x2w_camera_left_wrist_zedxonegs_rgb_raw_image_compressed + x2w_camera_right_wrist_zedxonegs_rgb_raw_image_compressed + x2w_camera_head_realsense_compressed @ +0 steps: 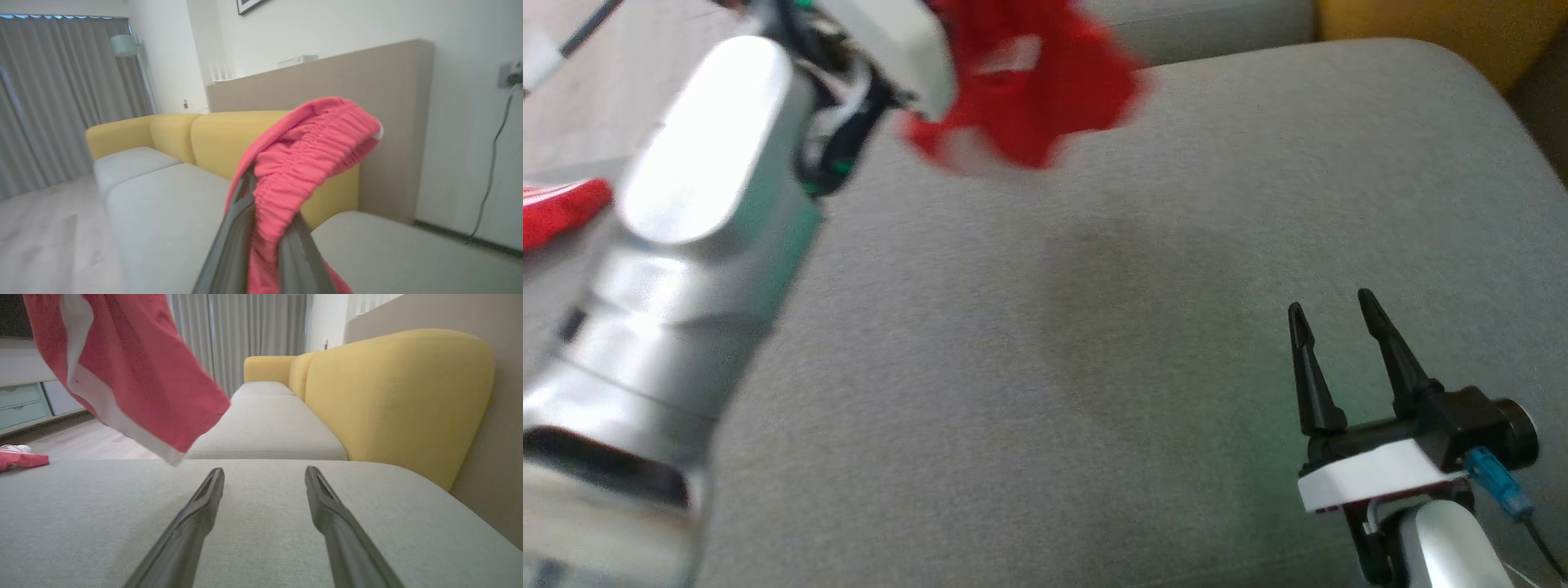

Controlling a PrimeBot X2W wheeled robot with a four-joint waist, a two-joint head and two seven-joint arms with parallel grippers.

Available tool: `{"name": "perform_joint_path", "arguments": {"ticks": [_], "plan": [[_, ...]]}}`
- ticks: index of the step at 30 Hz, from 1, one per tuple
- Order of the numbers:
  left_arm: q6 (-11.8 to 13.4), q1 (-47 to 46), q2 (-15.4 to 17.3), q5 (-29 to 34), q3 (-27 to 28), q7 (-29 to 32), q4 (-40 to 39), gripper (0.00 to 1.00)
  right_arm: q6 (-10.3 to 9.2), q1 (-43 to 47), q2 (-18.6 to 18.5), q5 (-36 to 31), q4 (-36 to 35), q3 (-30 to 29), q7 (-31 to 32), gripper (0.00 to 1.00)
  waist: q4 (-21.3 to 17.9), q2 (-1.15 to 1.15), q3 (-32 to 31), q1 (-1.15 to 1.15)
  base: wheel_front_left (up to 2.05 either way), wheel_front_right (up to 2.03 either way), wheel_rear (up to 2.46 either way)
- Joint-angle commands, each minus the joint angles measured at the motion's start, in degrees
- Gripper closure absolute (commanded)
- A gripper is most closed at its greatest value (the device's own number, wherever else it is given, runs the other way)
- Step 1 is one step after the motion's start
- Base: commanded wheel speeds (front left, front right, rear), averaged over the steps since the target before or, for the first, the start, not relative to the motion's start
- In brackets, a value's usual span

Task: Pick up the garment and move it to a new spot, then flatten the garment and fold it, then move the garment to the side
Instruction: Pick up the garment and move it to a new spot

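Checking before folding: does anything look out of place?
One thing: a second red cloth lies on the grey cushion's left part, apart from the red garment hanging from the left gripper. Otherwise nothing stands out.

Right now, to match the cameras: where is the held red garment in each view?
Head: garment top centre, above the cushion.
Left wrist: garment centre, between the fingers.
Right wrist: garment upper left, hanging.
Shared landmark: yellow backrest.

Shorts (1029, 82) hang from left claw (265, 192) above seat cushion (1045, 367), far left. Right claw (1330, 300) over cushion, near right, well apart from shorts. Backrest (392, 400) behind cushion.
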Motion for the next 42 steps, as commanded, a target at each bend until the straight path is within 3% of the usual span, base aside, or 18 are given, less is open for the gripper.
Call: {"name": "perform_joint_path", "arguments": {"ticks": [1, 6, 13, 19, 23, 24, 25, 27, 35, 42], "plan": [[1.52, -0.35, -0.19, -2.81, 3.99, 0.39, -2.39, 1.0, 0.44, -1.79, -0.31, 0.58, -1.4, 1.54, -0.8, 0.0, -2.27, 0.0, 1.08, 0.01, 0.0, 0.0, 0.0], [6.97, 6.84, -4.65, -8.02, 7.68, -2.4, -1.67, 1.0, 0.44, -2.86, -0.31, 1.3, 0.03, 1.27, -1.62, 0.0, -3.65, 0.0, 4.56, 0.01, 0.0, 0.0, 0.0], [12.53, 20.87, -4.41, -10.3, 11.13, -10.2, 10.32, 1.0, 0.44, -5.07, -0.31, 1.85, 1.42, 1.05, -2.74, 0.0, -4.58, 0.0, 10.06, 0.01, 0.0, 0.0, 0.0], [13.66, 25.29, -3.8, -11.18, 13.17, -15.6, 18.19, 1.0, 0.44, -6.04, -0.31, 1.42, 1.83, 0.1, -3.24, 0.0, -3.91, 0.0, 12.28, 0.01, 0.0, 0.0, 0.0], [12.2, 25.0, -4.46, -11.24, 13.25, -18.36, 21.28, 1.0, 0.44, -6.11, -0.31, 0.73, 2.07, -0.5, -3.43, 0.0, -2.55, 0.0, 12.25, 0.01, 0.0, 0.0, 0.0], [11.7, 24.76, -4.61, -11.0, 12.94, -18.8, 21.92, 0.92, 0.44, -6.15, -0.31, 0.59, 2.17, -0.45, -3.45, 0.0, -2.22, 0.0, 12.06, 0.01, 0.0, 0.0, 0.0], [11.23, 24.53, -4.79, -10.73, 12.6, -19.24, 22.51, 0.71, 0.44, -6.17, -0.31, 0.48, 2.28, -0.35, -3.48, 0.0, -1.91, 0.0, 11.81, 0.01, 0.0, 0.0, 0.0], [10.43, 24.12, -5.23, -10.06, 11.8, -20.07, 23.49, 0.0, 0.44, -6.13, -0.31, 0.37, 2.48, -0.09, -3.51, 0.0, -1.23, 0.0, 11.15, 0.01, 0.0, 0.0, 0.0], [7.75, 23.79, -6.76, -6.85, 8.16, -22.71, 25.36, 0.0, 0.44, -4.43, -0.31, -0.22, 3.61, -0.35, -3.47, 0.0, 2.24, 0.0, 5.83, 0.01, 0.0, 0.0, 0.0], [7.2, 28.06, -6.46, -4.15, 5.88, -24.1, 23.24, 0.0, 0.44, -1.34, -0.31, -0.74, 4.21, -1.64, -2.97, 0.0, 5.48, 0.0, -1.01, 0.01, 0.0, 0.0, 0.0]]}}
